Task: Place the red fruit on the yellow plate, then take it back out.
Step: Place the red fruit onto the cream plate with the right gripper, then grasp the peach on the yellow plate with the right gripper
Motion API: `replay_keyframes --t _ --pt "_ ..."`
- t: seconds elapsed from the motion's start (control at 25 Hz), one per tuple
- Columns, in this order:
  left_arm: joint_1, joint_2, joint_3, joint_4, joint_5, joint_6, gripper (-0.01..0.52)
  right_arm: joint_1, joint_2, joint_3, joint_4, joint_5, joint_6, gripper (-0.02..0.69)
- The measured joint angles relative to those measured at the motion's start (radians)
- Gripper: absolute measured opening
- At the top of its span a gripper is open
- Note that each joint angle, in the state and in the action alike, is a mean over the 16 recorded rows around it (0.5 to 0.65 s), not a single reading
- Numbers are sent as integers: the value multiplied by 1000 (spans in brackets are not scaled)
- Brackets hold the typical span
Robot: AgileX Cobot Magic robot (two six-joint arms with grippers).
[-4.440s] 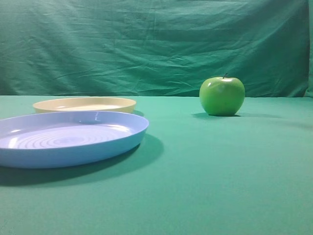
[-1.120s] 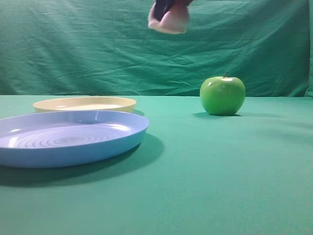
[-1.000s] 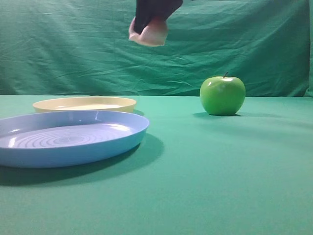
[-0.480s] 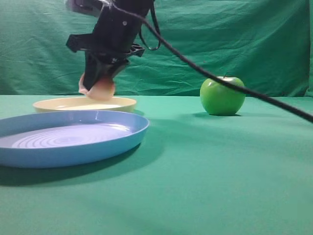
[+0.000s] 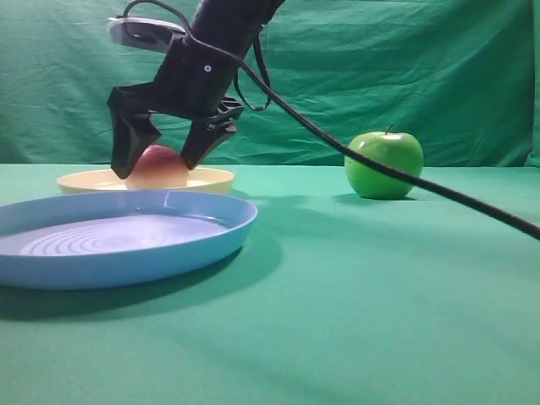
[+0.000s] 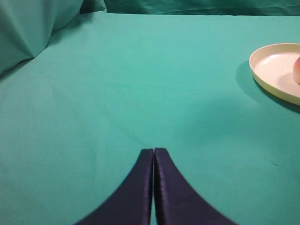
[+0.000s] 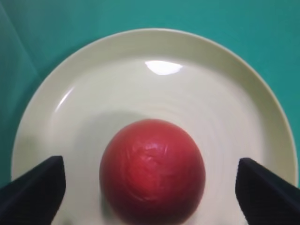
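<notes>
The red fruit [image 7: 152, 171] lies on the yellow plate [image 7: 234, 93], a little nearer than the plate's middle in the right wrist view. My right gripper [image 7: 150, 187] hangs over it, open wide, its black fingertips [image 7: 37, 187] standing clear of the fruit on both sides. From the exterior high view the right gripper [image 5: 160, 164] straddles the red fruit [image 5: 158, 162] on the yellow plate [image 5: 211, 180] at the back left. My left gripper [image 6: 153, 151] is shut and empty above bare cloth; the yellow plate [image 6: 269, 70] with the fruit's edge [image 6: 297, 70] shows at its right.
A larger light-blue plate [image 5: 202, 240] sits in front of the yellow one at the left. A green apple [image 5: 384, 164] stands at the back right. The right arm's black cable [image 5: 405, 173] slants across the scene. Green cloth covers the table and backdrop.
The right gripper came down from the top of the view to the yellow plate with the red fruit, then opened; the fruit now rests on the plate, free of the fingers.
</notes>
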Motion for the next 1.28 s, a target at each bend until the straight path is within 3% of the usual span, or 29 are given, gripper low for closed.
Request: replay_keyframes --t 0.44,0.6,0.92,1.28 --pt "0 0 0 0 0 0 0 -70 -267 -1 -36 256 223 128" --pt "0 0 0 0 0 0 0 -85 -363 -2 -69 322 286 26" --pt "0 0 0 0 0 0 0 -93 -559 50 -144 371 374 0" --pt "0 0 0 0 0 0 0 -93 -782 251 -219 379 488 0"
